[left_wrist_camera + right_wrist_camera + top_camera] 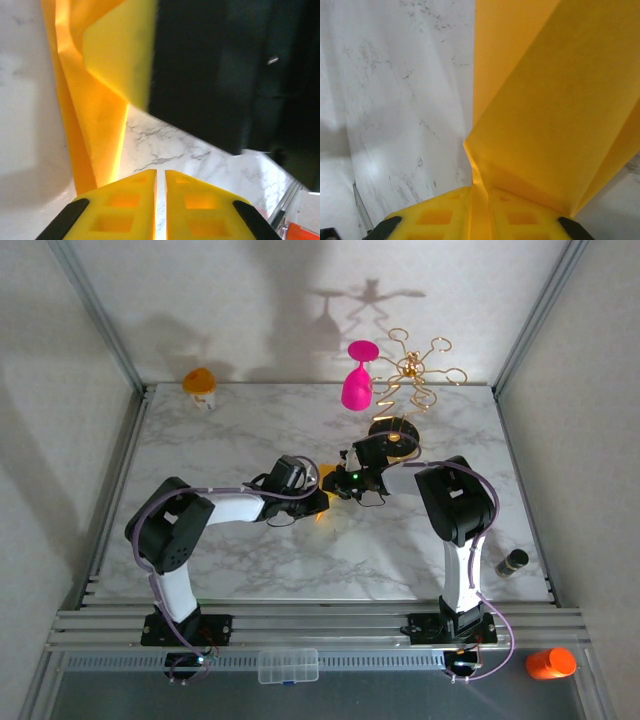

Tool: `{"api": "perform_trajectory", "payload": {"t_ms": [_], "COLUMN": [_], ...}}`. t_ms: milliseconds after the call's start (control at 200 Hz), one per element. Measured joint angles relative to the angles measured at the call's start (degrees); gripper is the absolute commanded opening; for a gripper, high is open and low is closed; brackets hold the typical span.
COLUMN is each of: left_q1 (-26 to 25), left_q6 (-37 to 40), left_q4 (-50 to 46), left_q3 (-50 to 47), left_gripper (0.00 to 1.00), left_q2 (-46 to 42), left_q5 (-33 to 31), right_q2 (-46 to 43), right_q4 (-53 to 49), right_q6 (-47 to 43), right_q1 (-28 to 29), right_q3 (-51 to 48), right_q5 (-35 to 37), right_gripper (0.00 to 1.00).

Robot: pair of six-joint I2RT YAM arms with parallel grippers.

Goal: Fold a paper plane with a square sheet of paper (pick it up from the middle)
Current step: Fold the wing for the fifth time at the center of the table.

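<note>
I have both arms meeting just in front of the gold rack (pixel 415 370), a little to its left. The right gripper (pixel 480 195) is clenched on the folded yellow-orange paper (pixel 545 100). In the right wrist view a crease runs down between the two yellow fingers, and the rest of the sheet fans up and off to the right over the marble table (pixel 395 100).

The left gripper (pixel 161 176) is pinched nearly closed on nothing, with only a thin slit between its fingers and bare marble showing through. The paper stands just beside it on its left, and I cannot tell whether it touches that finger.

From above, a sliver of the paper shows under the two wrists, near the rack's black base (pixel 393 430). The pink goblet (pixel 358 385) hangs upside down at the rack's left side. The orange-topped white cup (pixel 200 385) sits well to the rack's left, by the back wall.
</note>
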Motion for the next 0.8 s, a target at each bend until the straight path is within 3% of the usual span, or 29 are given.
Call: {"api": "perform_trajectory", "payload": {"t_ms": [801], "left_q1": [-0.52], "left_q6": [-0.02], "left_q4": [0.04], "left_q3": [0.0], "left_gripper": [0.12], "left_q2": [2.29], "left_q5": [-0.33], "right_q2": [0.09], "right_q4": [-0.09], "right_q6": [0.0], "right_q1": [0.0], "right_q3": [0.07], "right_q5": [0.0], "right_gripper": [0.18]}}
